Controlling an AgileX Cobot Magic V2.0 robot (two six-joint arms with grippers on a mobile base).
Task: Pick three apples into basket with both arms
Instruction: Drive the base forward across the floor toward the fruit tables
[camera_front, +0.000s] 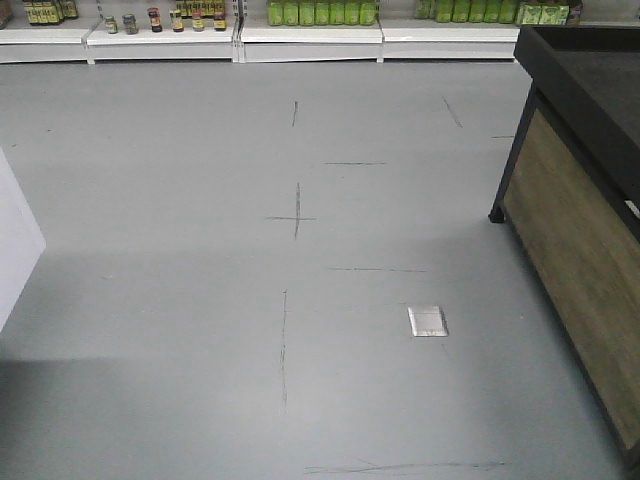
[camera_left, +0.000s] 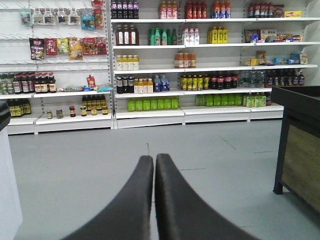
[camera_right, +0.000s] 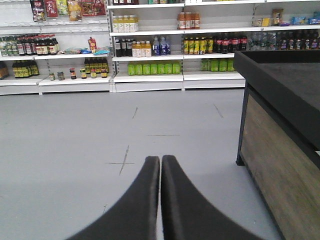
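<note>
Black counter (camera_front: 590, 90), wood-panel side: cut by the right edge in all three views, far end seen.

White object (camera_front: 15, 240) at the left: only a corner shows in the front view, and what it is cannot be told.

Shelving (camera_front: 310, 35): the front view crops it just above the lowest tier, slicing the tops off the green bottles (camera_front: 320, 12). Labels are too small to read in any view.

Left gripper (camera_left: 154, 164) and right gripper (camera_right: 160, 162): fingers run off the bottom edge, bases and arms hidden.

Floor plate (camera_front: 427, 321): surface detail too fine to make out.
</note>
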